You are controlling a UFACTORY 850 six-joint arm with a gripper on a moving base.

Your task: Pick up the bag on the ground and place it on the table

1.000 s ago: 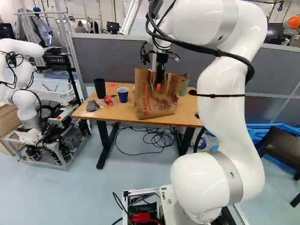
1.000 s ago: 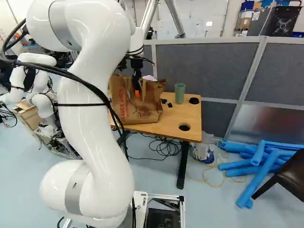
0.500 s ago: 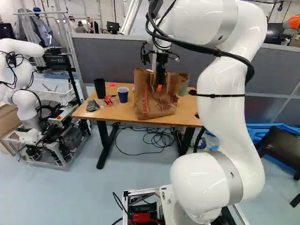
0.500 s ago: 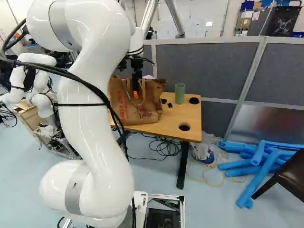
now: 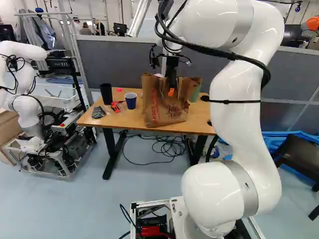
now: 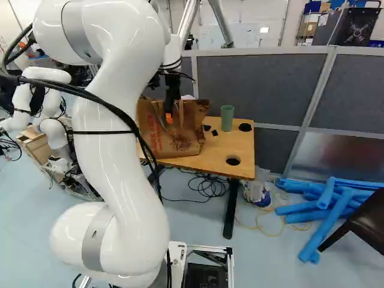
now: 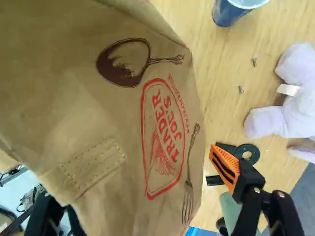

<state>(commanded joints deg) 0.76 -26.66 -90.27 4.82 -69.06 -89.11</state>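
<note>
Fingers wide apart at top of bag, one orange pad beside its printed face. Bag upright on table; withdrawal, judged, runs upward from it.

You can see a brown bag with red words, a red ring and a dark brown spoon and fork drawn on it. Your gripper is black with orange pads. The table is yellowy brown, the far wall grey, the right-hand tubes bright blue.
</note>
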